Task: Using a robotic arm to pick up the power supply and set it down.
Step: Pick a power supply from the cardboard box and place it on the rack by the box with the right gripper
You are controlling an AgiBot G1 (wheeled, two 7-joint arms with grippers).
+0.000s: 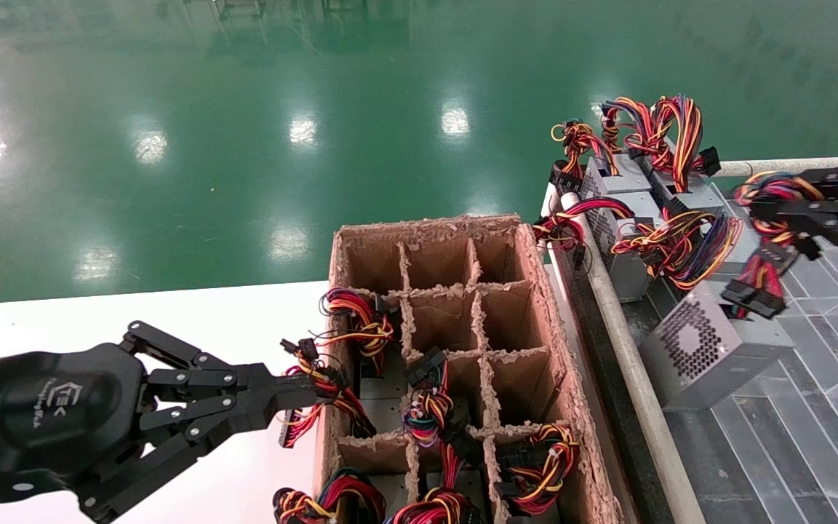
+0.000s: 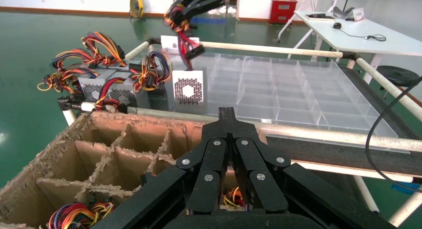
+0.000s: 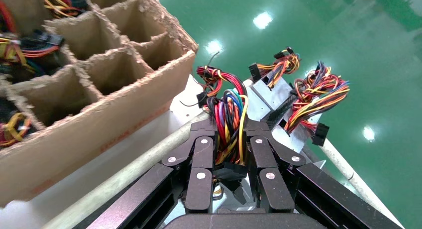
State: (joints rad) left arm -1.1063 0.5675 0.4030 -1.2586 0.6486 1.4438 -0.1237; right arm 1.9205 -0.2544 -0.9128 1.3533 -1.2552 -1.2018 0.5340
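Left end effector (image 1: 321,393) clenched by the cardboard box (image 1: 572,407); right end effector (image 1: 768,207) grasping the power supply's (image 1: 717,349) wires above it.

You're on a factory or workshop floor: glossy green floor (image 1: 244,109) reflecting ceiling lights, a cardboard divider box (image 1: 455,349) of wired power supplies (image 1: 630,218), a clear compartment tray (image 2: 278,89), and far off a white desk (image 2: 358,32).

Divider box (image 1: 455,349): on the table (image 1: 172,327), left of the tray (image 1: 812,437).
Power supplies (image 1: 644,218): on the tray's far end.
Nearest power supply (image 1: 710,349): before them.
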